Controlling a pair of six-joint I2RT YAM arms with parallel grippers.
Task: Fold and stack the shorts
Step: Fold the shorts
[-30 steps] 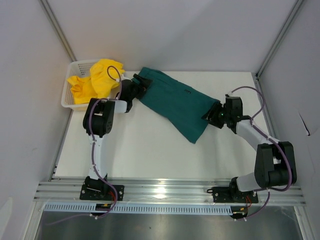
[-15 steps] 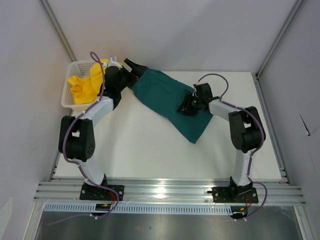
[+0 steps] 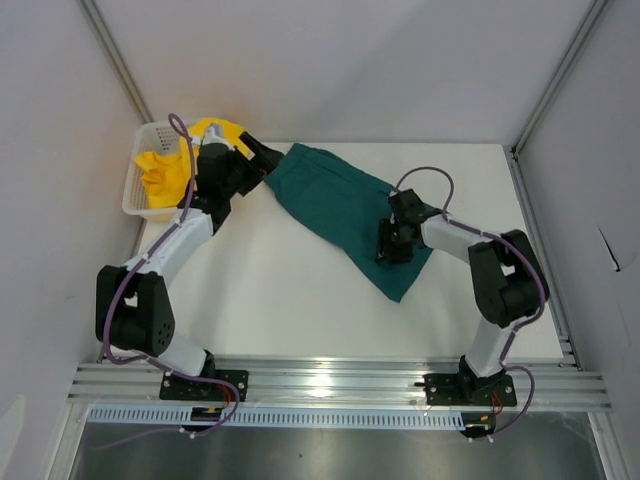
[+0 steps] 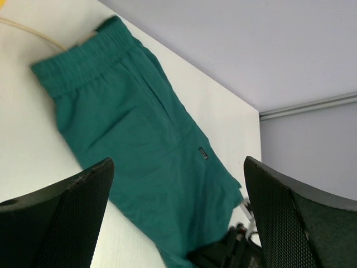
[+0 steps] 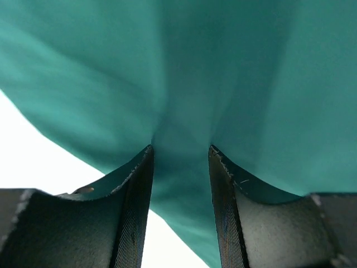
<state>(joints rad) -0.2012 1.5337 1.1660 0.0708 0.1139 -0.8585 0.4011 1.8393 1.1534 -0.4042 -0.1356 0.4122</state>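
Teal-green shorts (image 3: 340,205), bright yellow shorts (image 3: 165,170), white mesh basket (image 3: 133,195), white table (image 3: 290,300).

The white table (image 3: 300,300) carries a pair of dark green shorts (image 3: 335,200), spread flat and slanting across its middle. A white mesh basket (image 3: 140,200) sits at its far left corner.

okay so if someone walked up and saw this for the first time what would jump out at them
The dark teal-green shorts lie spread diagonally across the middle of the white table, and the right gripper is open on them near the leg end. At the far left corner, bright yellow shorts are heaped in a white mesh basket, beside the open left gripper.
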